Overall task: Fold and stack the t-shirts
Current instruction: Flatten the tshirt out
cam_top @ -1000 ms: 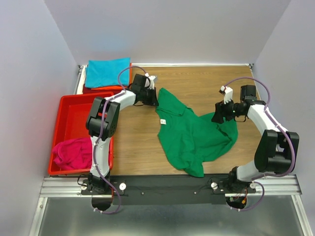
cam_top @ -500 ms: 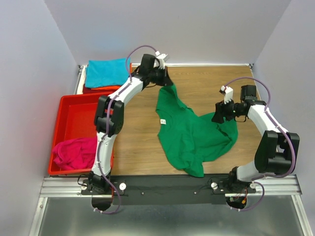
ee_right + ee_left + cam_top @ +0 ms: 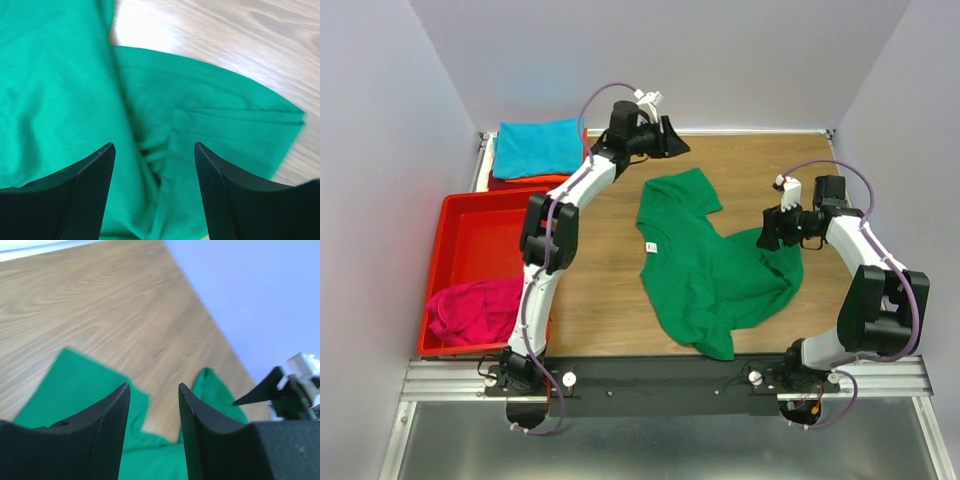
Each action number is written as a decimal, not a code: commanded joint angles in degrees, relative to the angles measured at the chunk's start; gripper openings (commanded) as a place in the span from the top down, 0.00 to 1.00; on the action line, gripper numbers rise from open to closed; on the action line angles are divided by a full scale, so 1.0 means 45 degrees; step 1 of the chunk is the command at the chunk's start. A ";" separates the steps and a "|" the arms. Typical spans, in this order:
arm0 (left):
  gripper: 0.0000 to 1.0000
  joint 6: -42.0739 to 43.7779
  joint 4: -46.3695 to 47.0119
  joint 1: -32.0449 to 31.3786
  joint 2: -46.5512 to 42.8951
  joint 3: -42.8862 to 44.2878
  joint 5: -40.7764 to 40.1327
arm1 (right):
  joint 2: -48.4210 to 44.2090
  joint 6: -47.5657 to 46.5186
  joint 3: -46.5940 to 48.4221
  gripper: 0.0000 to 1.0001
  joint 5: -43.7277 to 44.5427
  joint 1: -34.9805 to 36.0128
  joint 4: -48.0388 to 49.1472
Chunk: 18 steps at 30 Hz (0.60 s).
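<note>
**Spreading the green t-shirt flat ahead of the first fold**

The green t-shirt (image 3: 710,270) is lying rumpled at the centre of the worktop (image 3: 600,290), with its white neck label (image 3: 651,247) showing at the left of the cloth. The left gripper (image 3: 670,135) is hanging at the upper centre of the top view, clear of the garment, with its jaws released and holding nothing. The right gripper (image 3: 772,228) is hovering over the bottom end of the shirt. Its jaws are spread wide, with no cloth pinched between them.

The step in hand is judged to be flattening, not yet folding. To do it well:

- The right jaws should be closing on the shirt's bottom hem, not on the pleats gathered directly beneath them.
- The left jaws should be taking the sleeve edge at the top of the cloth.
- Both should be drawing outward low over the worktop, so that the body panel is sliding rather than lifting.

Each view is supplying something the others lack:

- **Right wrist view:** this is showing the small pleats under the jaws and the shirt's clean bottom hem line — detail that the arm is hiding from above.
- **Left wrist view:** this is confirming the empty gap between the left jaws.
- **Top view:** only this one is showing the teal t-shirt (image 3: 535,147) folded at the upper left and the magenta t-shirt (image 3: 470,310) heaped in the red tray (image 3: 470,225) at the left.
</note>
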 commanded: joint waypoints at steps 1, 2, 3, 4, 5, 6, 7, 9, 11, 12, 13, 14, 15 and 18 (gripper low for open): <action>0.49 0.3734 -0.2514 0.0126 -0.2777 -0.1921 -0.3061 | -0.0303 0.0927 -0.0250 0.28 0.1525 -0.0159 0.1217; 0.49 0.4222 -0.3000 0.0145 -0.3612 -0.2512 -0.3296 | -0.0187 0.1024 -0.0327 0.28 0.1642 -0.0159 0.1317; 0.48 0.4846 -0.3199 0.0126 -0.3988 -0.3156 -0.3685 | -0.0128 0.1219 -0.0308 0.28 0.1953 -0.0159 0.1434; 0.48 0.5123 -0.3375 0.0126 -0.4707 -0.4400 -0.3883 | 0.0124 0.1279 -0.0270 0.28 0.2130 -0.0159 0.1570; 0.48 0.5261 -0.3551 0.0126 -0.5062 -0.5089 -0.3923 | 0.0243 0.1395 -0.0230 0.28 0.2557 -0.0159 0.1649; 0.48 0.5359 -0.3494 0.0145 -0.5433 -0.5811 -0.3846 | 0.0379 0.1474 -0.0211 0.28 0.2813 -0.0159 0.1688; 0.48 0.5438 -0.3358 0.0126 -0.5785 -0.7250 -0.3788 | 0.0516 0.1533 -0.0153 0.28 0.3047 -0.0159 0.1805; 0.48 0.5516 -0.3104 -0.0127 -0.6607 -0.8372 -0.3592 | 0.0946 0.1572 -0.0113 0.28 0.3167 -0.0140 0.1826; 0.48 0.5595 -0.2986 -0.0420 -0.7096 -0.9566 -0.3339 | 0.1200 0.1553 -0.0152 0.29 0.2876 -0.0140 0.1767; 0.48 0.5556 -0.2928 -0.0808 -0.7310 -1.0129 -0.3241 | 0.1375 0.1417 -0.0249 0.29 0.2719 -0.0101 0.1593; 0.48 0.5536 -0.2850 -0.1025 -0.7409 -1.0348 -0.3201 | 0.1435 0.1319 -0.0288 0.29 0.2524 -0.0081 0.1475; 0.48 0.5478 -0.2656 -0.1239 -0.7487 -1.0563 -0.3143 | 0.1455 0.1241 -0.0308 0.29 0.2426 -0.0023 0.1377; 0.49 0.5400 -0.2557 -0.1725 -0.7507 -1.0700 -0.3065 | 0.1474 0.1124 -0.0347 0.30 0.2289 0.0133 0.1338; 0.50 0.5107 -0.2225 -0.2527 -0.7313 -1.0936 -0.2811 | 0.1708 0.1278 -0.0329 0.31 0.2482 0.0542 0.1318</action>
